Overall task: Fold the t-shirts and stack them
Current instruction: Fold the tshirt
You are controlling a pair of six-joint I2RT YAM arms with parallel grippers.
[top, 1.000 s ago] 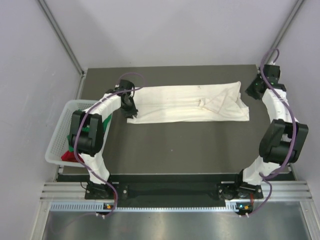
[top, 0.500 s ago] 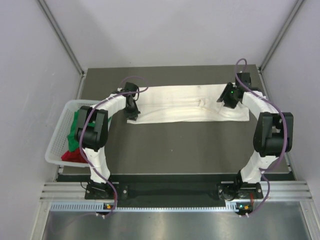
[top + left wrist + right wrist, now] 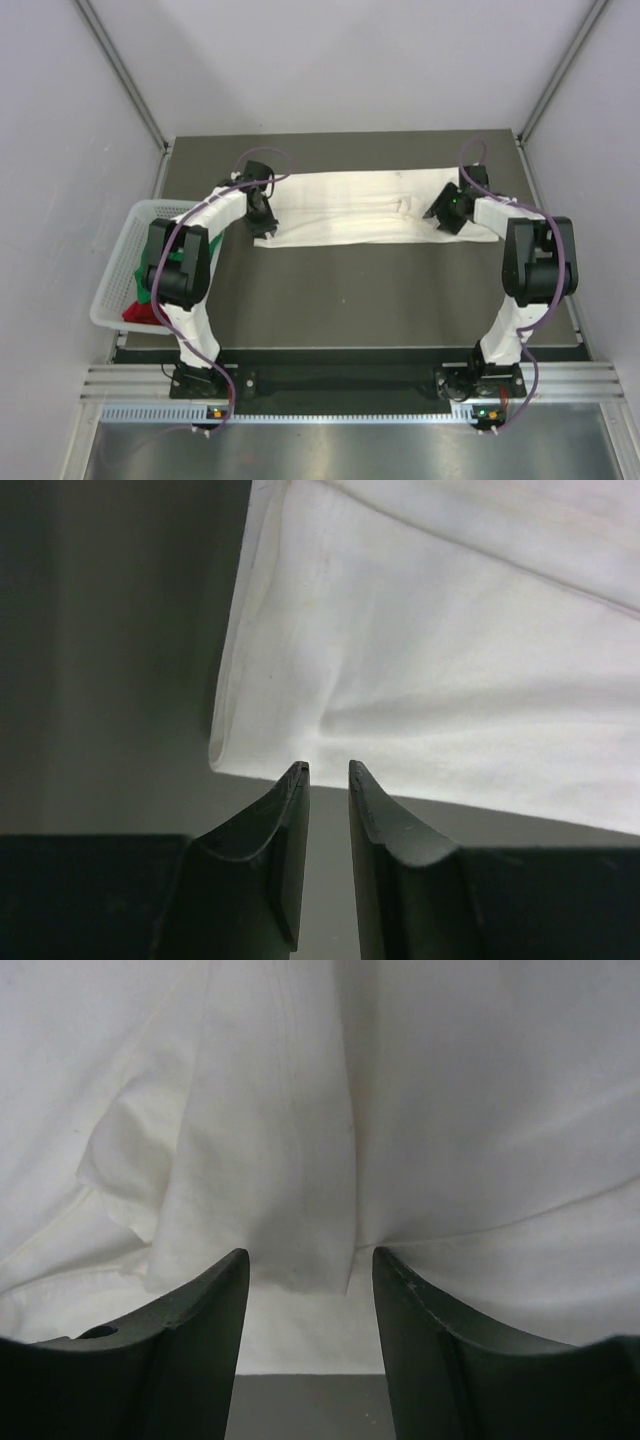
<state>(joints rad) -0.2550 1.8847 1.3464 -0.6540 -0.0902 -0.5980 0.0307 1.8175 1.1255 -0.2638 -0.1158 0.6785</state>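
Soft, even light is falling from above the cream-white t-shirt [image 3: 360, 205], which is glaring almost blown-out. Just beside its edge my left fingers [image 3: 275, 860] are showing dark and out of focus.

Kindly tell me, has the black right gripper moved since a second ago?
Yes: right gripper moved left from the dark table's right edge onto the cream-white t-shirt.
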